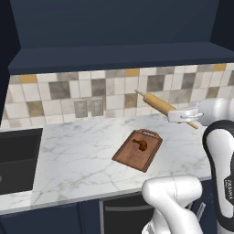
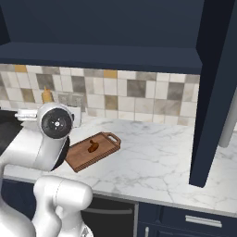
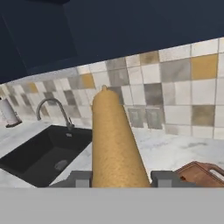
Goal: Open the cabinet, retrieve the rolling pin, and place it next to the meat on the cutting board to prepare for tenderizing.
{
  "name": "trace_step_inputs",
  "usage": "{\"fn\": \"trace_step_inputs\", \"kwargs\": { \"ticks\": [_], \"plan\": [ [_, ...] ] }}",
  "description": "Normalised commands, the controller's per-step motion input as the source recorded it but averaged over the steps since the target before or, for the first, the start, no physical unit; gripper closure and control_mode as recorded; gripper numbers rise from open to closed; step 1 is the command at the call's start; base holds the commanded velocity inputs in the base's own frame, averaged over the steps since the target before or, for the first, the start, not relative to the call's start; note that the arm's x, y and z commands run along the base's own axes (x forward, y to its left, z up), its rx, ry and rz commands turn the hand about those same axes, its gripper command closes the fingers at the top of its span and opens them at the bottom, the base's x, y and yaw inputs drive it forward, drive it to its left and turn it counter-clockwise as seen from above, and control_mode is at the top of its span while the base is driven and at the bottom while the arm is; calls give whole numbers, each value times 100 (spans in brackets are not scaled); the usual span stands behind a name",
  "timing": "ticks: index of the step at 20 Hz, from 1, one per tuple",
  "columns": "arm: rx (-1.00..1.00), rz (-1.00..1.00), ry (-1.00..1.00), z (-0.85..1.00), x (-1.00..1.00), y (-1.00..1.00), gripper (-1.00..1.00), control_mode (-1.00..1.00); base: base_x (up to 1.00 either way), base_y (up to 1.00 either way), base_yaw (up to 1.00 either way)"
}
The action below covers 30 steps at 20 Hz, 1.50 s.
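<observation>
The fingers (image 3: 119, 178) are clamped on the pin (image 3: 114, 144): in the hand view the two grey tips sit low in the frame, one at each side of the tan barrel, pressed against it, and the pin runs from between them up toward the middle of the frame, its thin far handle ending against the tiles (image 3: 183, 92).

In the left base view the fingers (image 1: 183, 115) are at the right of the frame, above the bench (image 1: 77, 155), with the pin (image 1: 160, 104) slanting from upper left to lower right through them (one handle pokes out past the white hand at the lower right). The pin is in the air, touching nothing but the fingers.

Below and left of it in that view lies the board (image 1: 130, 157), flat on the marble near the frame's centre, its arched handle toward the wall. The meat (image 1: 141, 144) rests on the board's upper half, well apart from the pin.

In the right base view the board (image 2: 81, 157) and the meat (image 2: 93, 147) show at centre left, beside the white arm; a tan end of the pin (image 2: 46, 95) peeks above the arm at left. A dark open cabinet door (image 2: 215, 92) hangs down the right side of that frame.

The hand view has a dark sink (image 3: 43, 153) with a curved tap (image 3: 54, 109) at lower left, and a corner of the board (image 3: 201, 173) at lower right.
</observation>
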Motion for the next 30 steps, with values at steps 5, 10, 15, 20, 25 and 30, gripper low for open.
{"fn": "trace_step_inputs", "kwargs": {
  "ticks": [5, 10, 15, 20, 25, 30],
  "plan": [
    [-16, 17, 16, -74, 32, 33, 100, -100, 0, 0, 0],
    [-11, 14, 11, -74, 40, 18, 100, -100, 0, 0, 0],
    [-5, 10, 0, -73, 35, 2, 100, -100, 0, 0, 0],
    [-2, 10, 0, -65, 38, 0, 100, -100, 0, 0, 0],
    [-3, 9, 0, -59, 41, 0, 100, -100, 0, 0, 0],
    [-2, 7, 0, -51, 44, 0, 100, -100, 0, 0, 0]
  ]
}}
